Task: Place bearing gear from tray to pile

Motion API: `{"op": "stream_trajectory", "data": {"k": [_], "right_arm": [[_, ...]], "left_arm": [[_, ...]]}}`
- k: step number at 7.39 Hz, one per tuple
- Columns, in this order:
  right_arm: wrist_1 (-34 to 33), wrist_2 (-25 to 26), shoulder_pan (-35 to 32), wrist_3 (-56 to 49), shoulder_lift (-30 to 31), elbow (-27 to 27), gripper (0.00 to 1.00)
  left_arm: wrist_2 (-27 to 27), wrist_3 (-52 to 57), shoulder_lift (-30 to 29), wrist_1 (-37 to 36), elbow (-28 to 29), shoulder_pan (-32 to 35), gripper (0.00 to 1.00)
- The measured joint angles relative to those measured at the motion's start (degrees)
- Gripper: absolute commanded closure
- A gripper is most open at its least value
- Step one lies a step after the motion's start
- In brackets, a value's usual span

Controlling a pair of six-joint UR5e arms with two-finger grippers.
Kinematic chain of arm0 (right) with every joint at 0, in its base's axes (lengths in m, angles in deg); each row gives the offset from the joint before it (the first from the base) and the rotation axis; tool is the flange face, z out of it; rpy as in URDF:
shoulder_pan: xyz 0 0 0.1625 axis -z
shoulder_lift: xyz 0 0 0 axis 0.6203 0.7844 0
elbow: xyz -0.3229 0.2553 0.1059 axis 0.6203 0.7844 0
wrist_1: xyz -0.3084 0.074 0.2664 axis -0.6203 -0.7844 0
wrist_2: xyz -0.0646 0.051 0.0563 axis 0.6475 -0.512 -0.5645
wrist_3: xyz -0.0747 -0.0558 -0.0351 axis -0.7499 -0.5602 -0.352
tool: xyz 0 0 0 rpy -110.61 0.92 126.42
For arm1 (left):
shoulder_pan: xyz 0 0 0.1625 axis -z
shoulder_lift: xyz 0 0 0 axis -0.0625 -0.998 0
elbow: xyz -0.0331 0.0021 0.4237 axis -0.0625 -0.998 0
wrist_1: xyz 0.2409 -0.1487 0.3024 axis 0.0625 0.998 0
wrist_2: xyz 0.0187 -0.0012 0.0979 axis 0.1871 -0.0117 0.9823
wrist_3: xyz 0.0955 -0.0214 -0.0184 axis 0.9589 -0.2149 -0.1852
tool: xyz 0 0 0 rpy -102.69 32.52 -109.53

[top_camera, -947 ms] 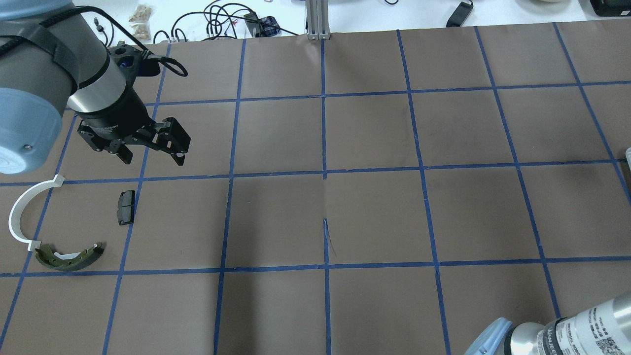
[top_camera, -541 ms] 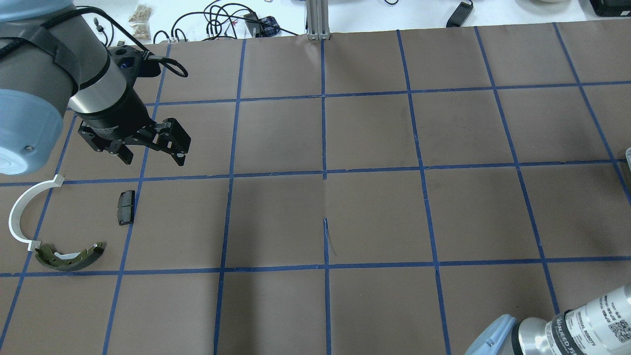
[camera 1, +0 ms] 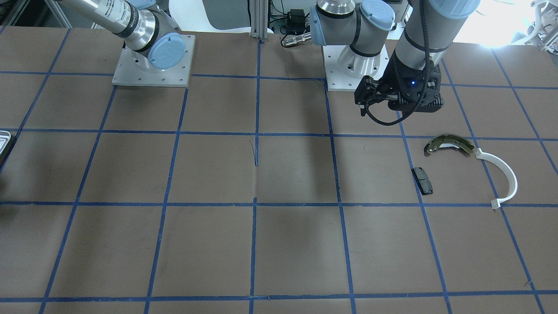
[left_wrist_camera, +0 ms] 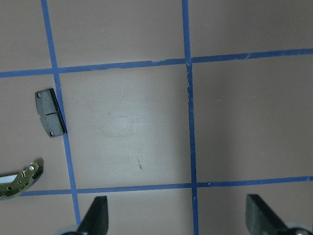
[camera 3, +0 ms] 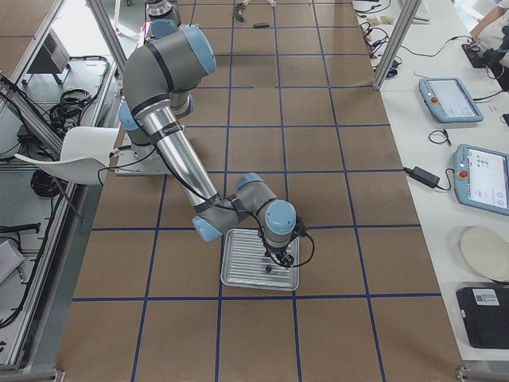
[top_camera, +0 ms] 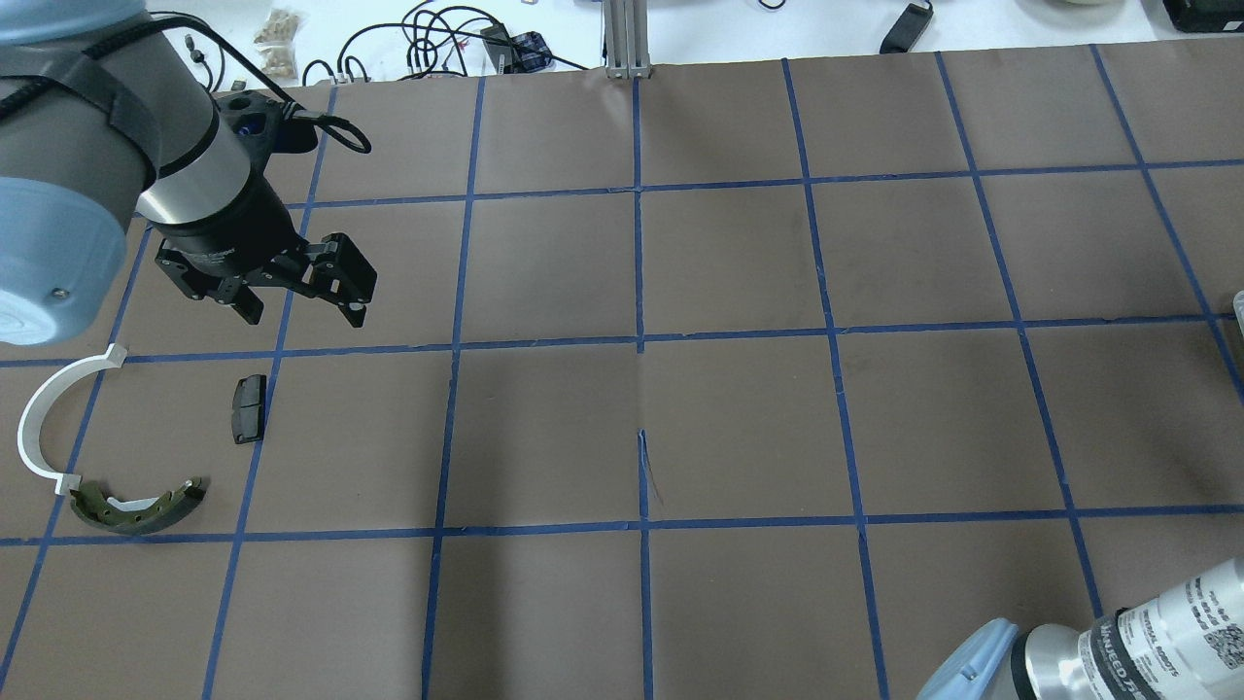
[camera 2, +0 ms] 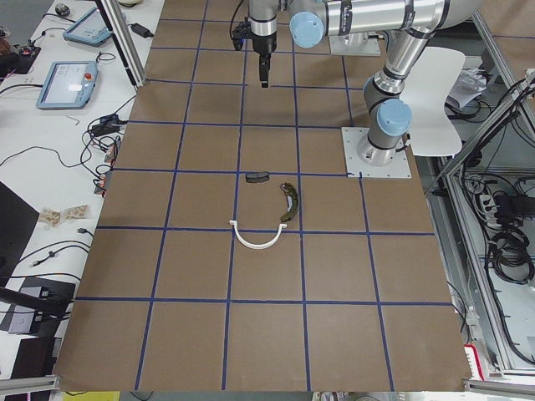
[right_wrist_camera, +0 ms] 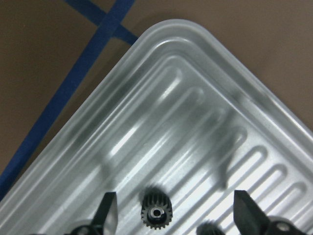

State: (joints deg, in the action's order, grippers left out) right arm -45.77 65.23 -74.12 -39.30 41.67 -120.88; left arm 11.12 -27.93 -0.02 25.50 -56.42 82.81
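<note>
The pile lies on the brown mat: an olive brake shoe, a white plastic arc and a small black pad. My left gripper hangs open and empty above the mat, just beyond the pad; the left wrist view shows the pad and the tip of the shoe. My right gripper is open and low over the silver ridged tray. A small black bearing gear lies in the tray between its fingers. A second gear shows partly at the bottom edge.
The tray sits at the table's far right end, far from the pile. Blue tape lines grid the mat. Cables and small items lie beyond the mat's far edge.
The right arm's segment at the bottom right of the overhead view has shifted only slightly. The left gripper and the pile have barely moved.
</note>
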Motion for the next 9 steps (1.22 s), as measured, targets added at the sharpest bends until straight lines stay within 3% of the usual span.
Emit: {"op": "stream_trajectory", "data": {"k": [1,3,6,9], "right_arm": [[-0.4,1.0,0.0,0.1,0.1,-0.7,0.82],[-0.8,2.1,0.0,0.2,0.0,-1.2,1.0],[0.1,4.6,-0.6,1.9,1.5,-1.2,1.0],[5.5,3.4,-8.4,16.5,9.7,-1.4,1.0]], "left_arm": [[0.0,0.0,0.0,0.0,0.0,0.0,0.0],[0.1,0.0,-0.1,0.0,0.0,0.0,0.0],[0.1,-0.1,-0.1,0.0,0.2,-0.1,0.0],[0.1,-0.1,0.0,0.0,0.2,-0.1,0.0]]}}
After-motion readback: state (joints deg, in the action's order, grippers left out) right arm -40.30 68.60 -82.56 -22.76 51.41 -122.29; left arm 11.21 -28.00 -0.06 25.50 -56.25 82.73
